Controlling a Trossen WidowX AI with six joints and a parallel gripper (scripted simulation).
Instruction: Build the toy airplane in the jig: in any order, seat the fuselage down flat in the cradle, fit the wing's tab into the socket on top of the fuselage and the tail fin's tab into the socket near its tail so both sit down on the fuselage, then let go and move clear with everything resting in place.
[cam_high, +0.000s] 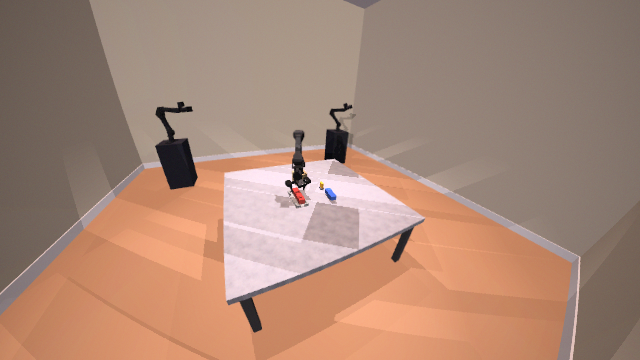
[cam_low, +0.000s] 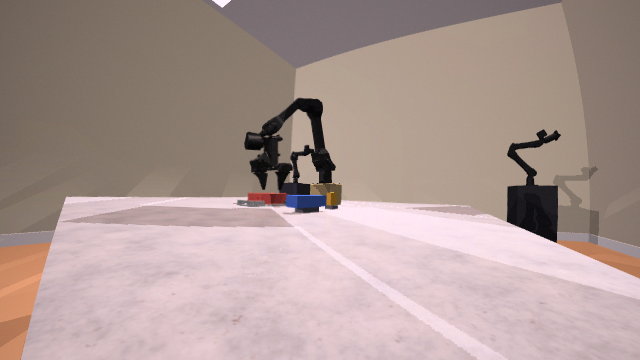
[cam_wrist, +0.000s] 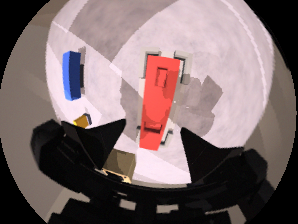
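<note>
The red fuselage (cam_high: 300, 195) (cam_low: 266, 198) (cam_wrist: 160, 96) lies flat in the grey jig cradle (cam_low: 249, 203) (cam_wrist: 181, 62) on the table, with two sockets showing on its top in the wrist view. My gripper (cam_high: 298, 183) (cam_low: 272, 181) (cam_wrist: 153, 125) is open and empty, hanging just above the fuselage with a finger on each side of it. The blue wing (cam_high: 330, 194) (cam_low: 306, 201) (cam_wrist: 72, 74) lies on the table to one side of the jig. The small yellow tail fin (cam_high: 321, 185) (cam_low: 332, 199) (cam_wrist: 81, 120) stands near the wing.
The white and grey table (cam_high: 280, 250) (cam_low: 200, 280) carries the arm's base (cam_low: 325, 189) behind the parts. Two black pedestals with camera arms (cam_high: 175, 162) (cam_high: 336, 145) (cam_low: 532, 210) stand on the floor beyond the table.
</note>
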